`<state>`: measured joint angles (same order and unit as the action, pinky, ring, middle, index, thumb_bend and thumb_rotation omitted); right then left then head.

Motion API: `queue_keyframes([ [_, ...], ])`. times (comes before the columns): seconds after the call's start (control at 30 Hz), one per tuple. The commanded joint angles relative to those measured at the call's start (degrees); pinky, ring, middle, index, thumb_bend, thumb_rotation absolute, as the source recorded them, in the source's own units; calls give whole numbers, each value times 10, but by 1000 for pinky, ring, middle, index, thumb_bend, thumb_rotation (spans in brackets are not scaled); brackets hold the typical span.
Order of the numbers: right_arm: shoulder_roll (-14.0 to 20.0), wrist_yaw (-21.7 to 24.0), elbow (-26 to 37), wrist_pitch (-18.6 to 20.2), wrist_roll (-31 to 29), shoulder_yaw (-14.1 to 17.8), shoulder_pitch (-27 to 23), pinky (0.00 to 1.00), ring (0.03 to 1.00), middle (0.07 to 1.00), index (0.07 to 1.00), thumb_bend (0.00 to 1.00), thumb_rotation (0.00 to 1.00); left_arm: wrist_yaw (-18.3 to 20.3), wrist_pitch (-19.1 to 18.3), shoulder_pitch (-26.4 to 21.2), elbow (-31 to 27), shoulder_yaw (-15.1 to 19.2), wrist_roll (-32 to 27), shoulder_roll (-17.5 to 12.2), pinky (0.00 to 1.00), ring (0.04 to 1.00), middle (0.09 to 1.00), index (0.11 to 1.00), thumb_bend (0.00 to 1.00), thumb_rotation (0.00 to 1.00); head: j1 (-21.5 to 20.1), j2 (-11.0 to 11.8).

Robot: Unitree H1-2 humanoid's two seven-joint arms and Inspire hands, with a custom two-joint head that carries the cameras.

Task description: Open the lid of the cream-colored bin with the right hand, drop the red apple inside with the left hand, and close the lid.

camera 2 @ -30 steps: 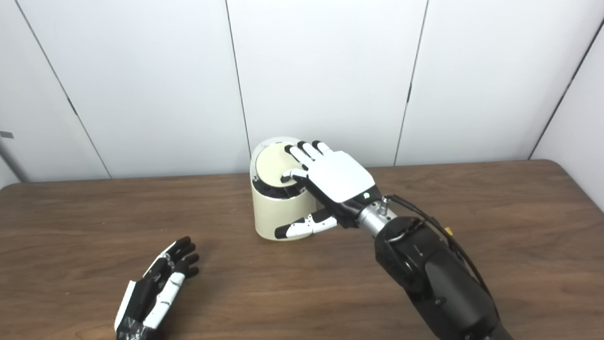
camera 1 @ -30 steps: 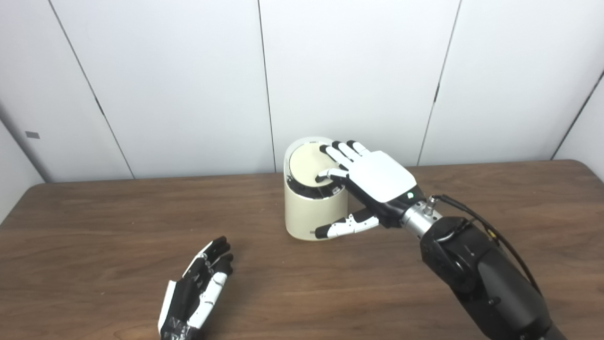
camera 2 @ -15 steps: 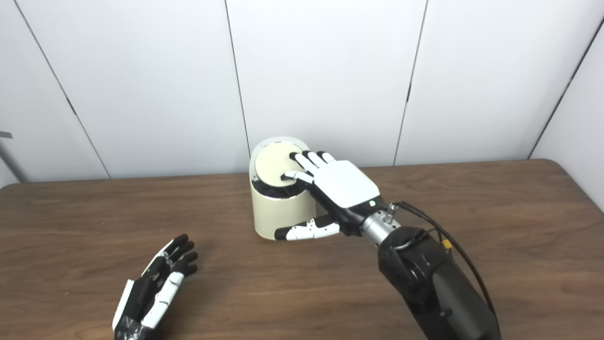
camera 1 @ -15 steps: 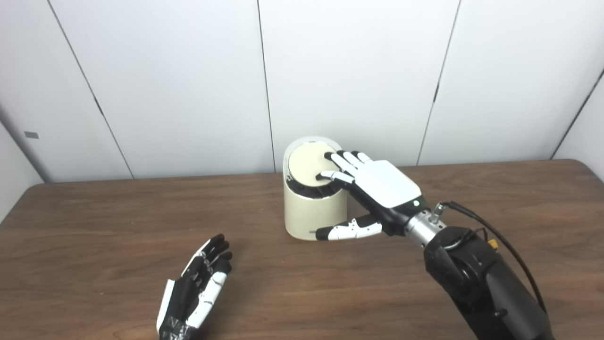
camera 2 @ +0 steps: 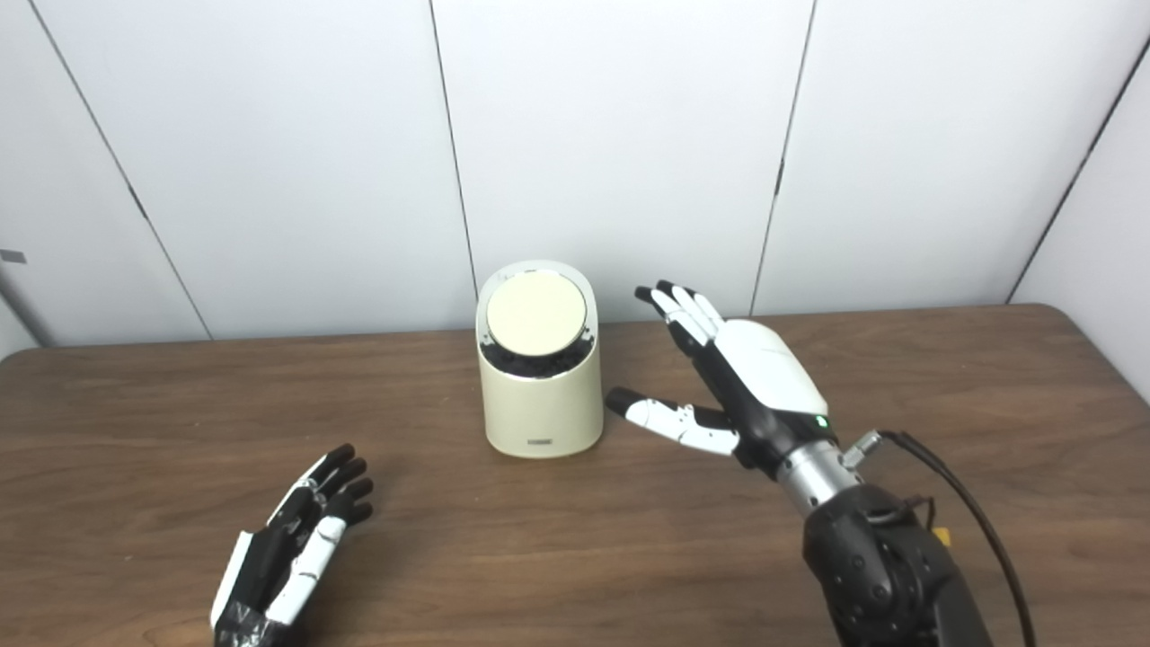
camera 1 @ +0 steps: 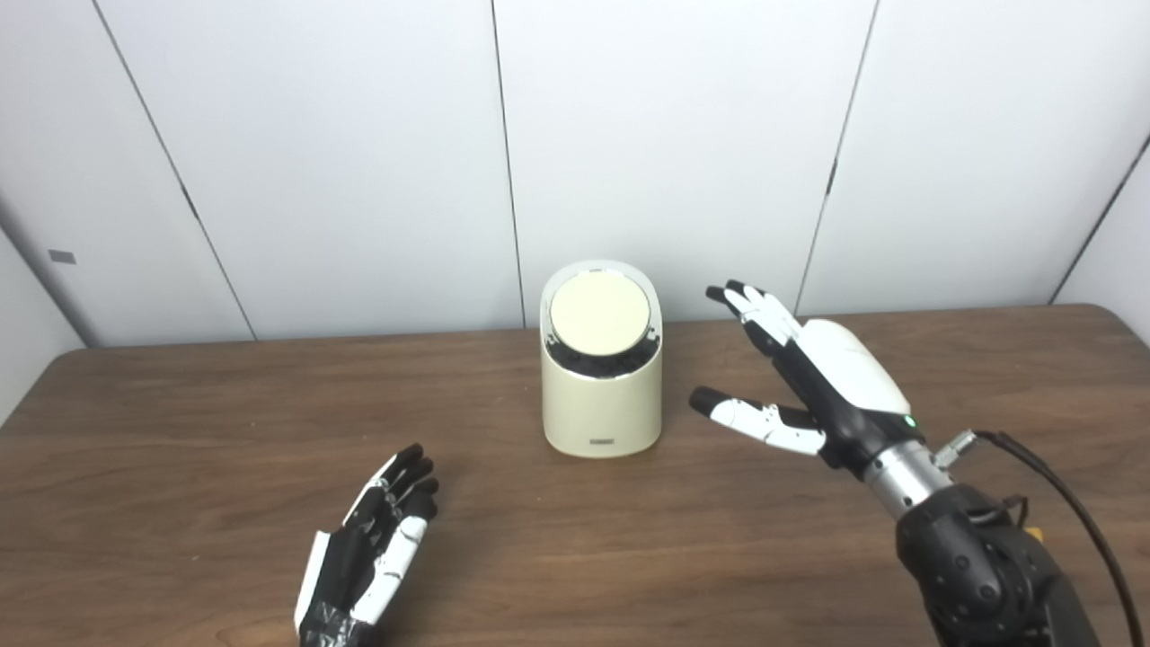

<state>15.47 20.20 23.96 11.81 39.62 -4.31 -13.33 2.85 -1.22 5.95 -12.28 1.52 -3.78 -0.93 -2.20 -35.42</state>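
Brown wooden table (camera 1: 180, 422) before white wall panels (camera 1: 341, 162). Nearest, left hand (camera 1: 368, 557) lying low over the wood, fingers spread, empty. Farther back, right hand (camera 1: 809, 377) raised beside the bin, fingers apart, holding nothing. Cream-colored bin (camera 1: 600, 395) upright mid-table, round lid (camera 1: 599, 314) shut. Apple unseen.

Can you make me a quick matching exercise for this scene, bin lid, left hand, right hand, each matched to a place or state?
Things:
1. bin lid
2. left hand
3. right hand

States:
A. open, raised off the table, right of the bin
B. closed, facing the camera at a tilt
C. open, low at the table's near left

Pairs: 1-B, 2-C, 3-A
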Motion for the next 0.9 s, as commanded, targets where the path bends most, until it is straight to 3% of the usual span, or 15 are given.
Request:
queue_keyframes([
  [0.0,4,-10,30,9,-31,19,8,865,989,983,962,496,960,0,14,-10,-20,3,-5,-5,831,854,878,898,600,581,-1,0],
  [0.3,-34,-22,38,58,-167,62,90,883,936,951,927,505,1000,2,2,-6,-30,4,4,-19,829,856,884,897,580,669,0,-7],
  [0.4,-57,-28,33,65,-221,73,107,829,917,955,931,530,1000,5,-1,1,-39,5,4,-27,851,867,890,904,560,715,1,-11],
  [0.53,-94,-36,32,70,-319,92,130,897,952,966,931,497,1000,15,5,22,-57,6,2,-40,907,914,931,940,535,777,0,-15],
  [0.7,-129,-74,9,20,-372,101,168,892,940,946,903,493,980,8,23,55,-68,17,2,-38,923,926,936,937,548,774,-2,-19],
  [0.87,-137,-106,-22,-49,-370,93,194,898,941,943,912,520,975,11,38,71,-58,28,-1,-39,924,926,938,942,513,783,-2,-23],
])
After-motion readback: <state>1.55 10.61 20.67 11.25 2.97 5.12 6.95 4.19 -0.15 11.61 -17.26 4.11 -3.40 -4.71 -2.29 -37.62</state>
